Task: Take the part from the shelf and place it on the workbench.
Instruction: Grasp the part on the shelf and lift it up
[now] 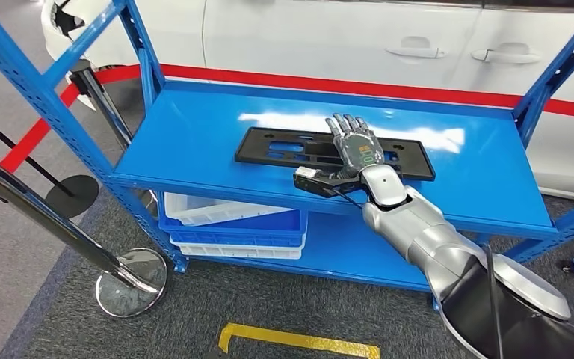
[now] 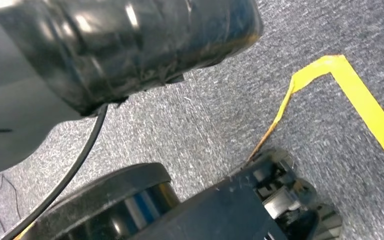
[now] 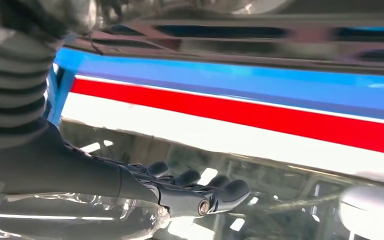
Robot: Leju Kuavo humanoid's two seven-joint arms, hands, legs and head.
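A flat black part (image 1: 284, 146) with long slots lies across the top board of the blue shelf (image 1: 194, 134). My right hand (image 1: 355, 142) reaches over the middle of the part, palm down and fingers stretched straight toward the back. In the right wrist view the dark fingers (image 3: 220, 192) are extended with a gap between them and the slotted part (image 3: 260, 37); nothing is held.
Stacked white and blue bins (image 1: 232, 224) sit on the lower shelf at the left. Blue uprights frame both ends of the shelf. A white car (image 1: 344, 37) stands close behind. Chrome barrier posts (image 1: 131, 273) stand at the left, and yellow tape (image 1: 299, 340) marks the carpet.
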